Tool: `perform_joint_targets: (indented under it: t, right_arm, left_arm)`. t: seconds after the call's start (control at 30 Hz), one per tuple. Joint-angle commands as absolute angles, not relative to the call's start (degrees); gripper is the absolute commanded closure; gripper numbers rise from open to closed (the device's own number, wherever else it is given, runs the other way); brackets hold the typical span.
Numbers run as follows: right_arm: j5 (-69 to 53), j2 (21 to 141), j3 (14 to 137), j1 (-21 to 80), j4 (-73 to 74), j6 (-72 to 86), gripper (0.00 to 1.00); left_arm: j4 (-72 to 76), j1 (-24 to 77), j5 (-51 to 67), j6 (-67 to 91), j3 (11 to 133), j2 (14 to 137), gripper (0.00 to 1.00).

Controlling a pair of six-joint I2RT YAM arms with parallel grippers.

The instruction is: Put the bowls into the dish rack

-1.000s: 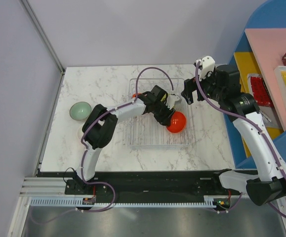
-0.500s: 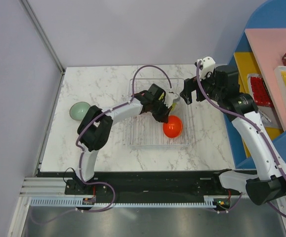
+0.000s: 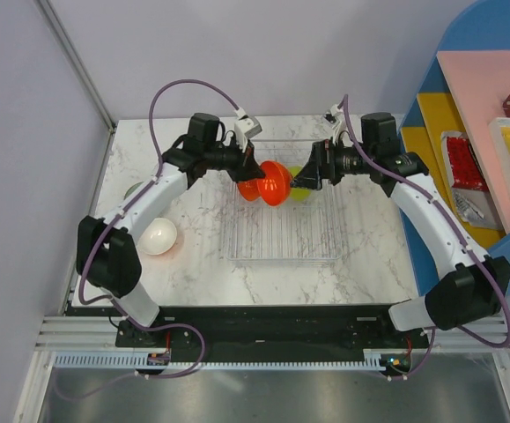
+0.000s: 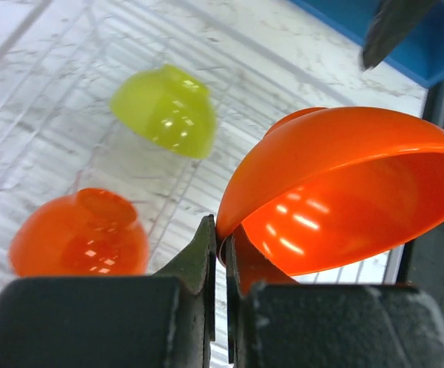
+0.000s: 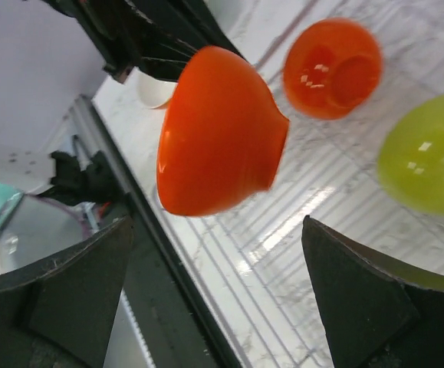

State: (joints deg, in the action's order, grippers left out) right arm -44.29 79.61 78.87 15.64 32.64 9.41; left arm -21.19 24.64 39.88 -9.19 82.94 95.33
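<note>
My left gripper (image 4: 222, 230) is shut on the rim of a red-orange bowl (image 4: 344, 192), which hangs tilted above the far end of the clear dish rack (image 3: 281, 238). From above, this bowl (image 3: 274, 182) sits between both grippers. My right gripper (image 5: 215, 230) stands wide open just right of it, fingers on either side below the bowl (image 5: 218, 130), not touching. In the rack lie a lime-green bowl (image 4: 164, 111) and an orange bowl (image 4: 80, 244), both upside down. A white bowl (image 3: 158, 236) rests on the table left of the rack. A mint bowl (image 3: 131, 189) peeks out behind my left arm.
A grey wall borders the marble table (image 3: 369, 256) on the left. A blue shelf unit (image 3: 466, 123) with packets stands along the right edge. The black base rail (image 3: 272, 322) runs along the near edge.
The left gripper has closed on the red-orange bowl's rim and carried it from the rack's near right to above the far end. The right gripper has swung left toward it, still open.
</note>
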Motion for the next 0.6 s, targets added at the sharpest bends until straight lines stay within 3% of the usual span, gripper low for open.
perform_joint_targets:
  t: [0.0,0.57]
  right_arm:
    - [-62.8,83.2,78.5,15.4,27.0,15.5,0.02]
    - [-58.4,83.8,73.1,15.0,20.0,19.8,0.02]
  left_arm:
    - [-19.1,26.4,48.7,-10.1,81.5,94.9,0.98]
    - [-16.9,26.4,46.2,-8.6,81.0,93.3,0.98]
